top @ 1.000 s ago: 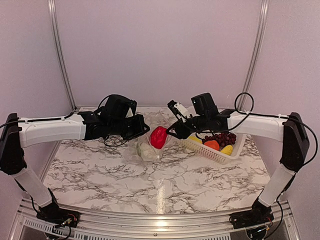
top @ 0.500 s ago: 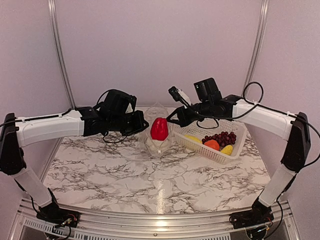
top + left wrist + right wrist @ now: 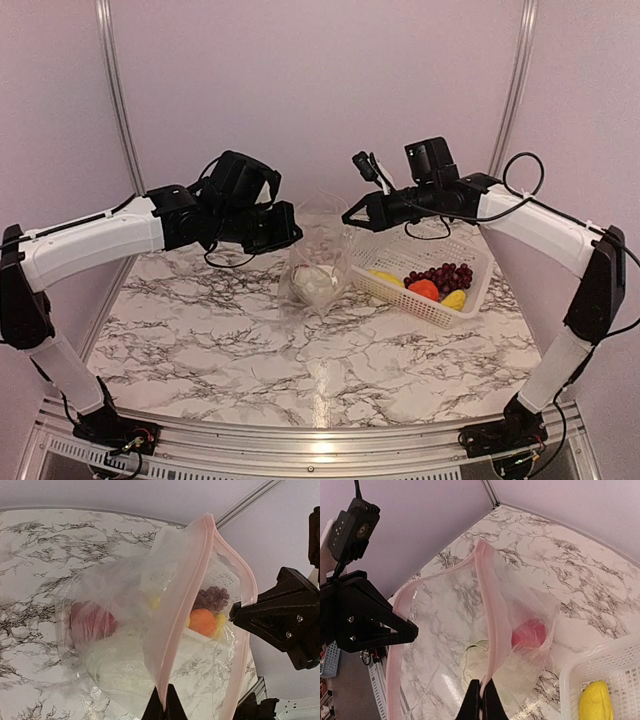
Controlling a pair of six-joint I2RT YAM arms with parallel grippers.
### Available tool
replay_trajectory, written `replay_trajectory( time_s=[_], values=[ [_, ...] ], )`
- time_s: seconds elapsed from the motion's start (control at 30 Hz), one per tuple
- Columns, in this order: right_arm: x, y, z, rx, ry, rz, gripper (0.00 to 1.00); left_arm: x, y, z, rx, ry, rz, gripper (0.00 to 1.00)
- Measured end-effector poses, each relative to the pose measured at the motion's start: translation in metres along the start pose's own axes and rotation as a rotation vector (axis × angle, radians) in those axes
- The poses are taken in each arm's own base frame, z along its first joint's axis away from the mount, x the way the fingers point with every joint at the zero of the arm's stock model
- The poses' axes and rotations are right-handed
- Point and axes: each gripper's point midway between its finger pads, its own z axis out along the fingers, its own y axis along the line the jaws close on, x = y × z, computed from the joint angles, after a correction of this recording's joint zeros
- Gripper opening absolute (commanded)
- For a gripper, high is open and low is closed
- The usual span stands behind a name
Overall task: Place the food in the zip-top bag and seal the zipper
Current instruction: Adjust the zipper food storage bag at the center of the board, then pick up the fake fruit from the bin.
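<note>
Zip-top bag (image 3: 320, 262) is held up by its mouth over the worktop (image 3: 250, 340), with the left gripper (image 3: 296, 228) at its 9 o'clock and the right gripper (image 3: 347, 222) at 3 o'clock. Grapes (image 3: 448, 274) wait in the basket (image 3: 420, 312) further toward 3.

From the left wrist, my jaws are pinched tight on one lip of the pink zipper (image 3: 182, 590). Red pepper (image 3: 92, 622) and, I think, cauliflower (image 3: 117, 677) lie inside.

From the right wrist, there is the same closed pinch on the opposite lip.

I judge the film light, limp and slippery, so I'd hold only the stiffer zipper strip.
</note>
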Motion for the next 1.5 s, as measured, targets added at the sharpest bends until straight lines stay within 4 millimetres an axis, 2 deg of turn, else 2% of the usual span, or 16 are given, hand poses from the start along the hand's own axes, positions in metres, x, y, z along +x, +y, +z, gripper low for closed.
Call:
replay_trajectory(
  time_s=[0.13,0.4,0.47,0.6,0.67,0.77,0.87,0.97,1.13,1.27,1.37,1.5],
  values=[
    [-0.023,0.019,-0.011,-0.072,-0.053,-0.020,0.00,-0.018,-0.021,-0.019,0.046,-0.042,0.006,0.00],
    [-0.023,0.035,-0.019,-0.155,-0.055,-0.004,0.00,-0.036,-0.041,-0.036,0.056,-0.070,0.047,0.00],
    [-0.026,0.037,-0.022,-0.149,-0.067,-0.017,0.00,-0.039,-0.041,-0.040,0.053,-0.081,0.058,0.00],
    [-0.022,0.035,-0.021,-0.146,-0.063,-0.019,0.04,-0.045,-0.021,-0.035,0.023,-0.071,0.041,0.00],
    [-0.012,0.029,-0.017,-0.135,-0.043,-0.011,0.08,-0.042,-0.009,-0.028,0.002,-0.050,0.034,0.00],
    [-0.006,0.020,-0.016,-0.112,-0.030,-0.009,0.23,-0.032,-0.004,-0.017,-0.003,-0.011,0.038,0.00],
    [-0.010,0.012,-0.026,-0.090,-0.046,-0.027,0.43,-0.027,-0.006,-0.013,0.006,0.008,0.050,0.00],
    [-0.020,0.006,-0.045,-0.064,-0.083,-0.060,0.52,-0.027,-0.008,-0.013,0.015,0.011,0.058,0.00],
    [-0.037,-0.006,-0.088,-0.038,-0.154,-0.129,0.58,-0.025,-0.010,-0.013,0.029,0.020,0.073,0.00],
    [-0.042,-0.042,-0.119,0.045,-0.183,-0.195,0.59,-0.026,-0.014,-0.013,0.049,0.022,0.084,0.00],
    [-0.034,-0.069,-0.131,0.125,-0.158,-0.257,0.59,-0.027,-0.017,-0.014,0.064,0.019,0.091,0.00],
    [-0.015,-0.096,-0.128,0.213,-0.082,-0.343,0.54,-0.027,-0.020,-0.014,0.076,0.020,0.100,0.00]
  ],
)
